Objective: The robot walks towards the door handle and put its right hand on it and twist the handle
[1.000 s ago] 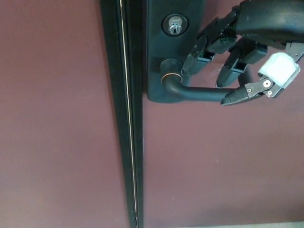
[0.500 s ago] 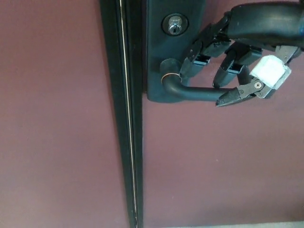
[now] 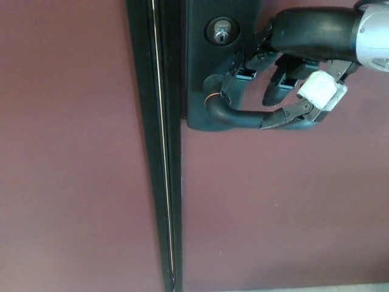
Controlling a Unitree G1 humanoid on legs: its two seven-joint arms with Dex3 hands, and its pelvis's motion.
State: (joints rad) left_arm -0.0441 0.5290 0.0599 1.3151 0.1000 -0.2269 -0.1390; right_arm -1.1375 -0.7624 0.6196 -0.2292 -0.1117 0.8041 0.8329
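While the lever door handle [image 3: 243,117] juts from its dark plate [image 3: 200,67] at the maroon door's [image 3: 273,213] left edge, below the keyhole [image 3: 222,31], the right hand [image 3: 285,73] is at it, still part open — fingers [image 3: 234,82] above, thumb across its front.

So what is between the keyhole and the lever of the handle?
In the head view, only the dark backplate lies between the keyhole and the lever, with one finger of the right hand reaching over its right edge.

door handle [image 3: 243,117]: dark matt metal | door [image 3: 273,213]: smooth maroon | keyhole [image 3: 221,33]: shiny metal
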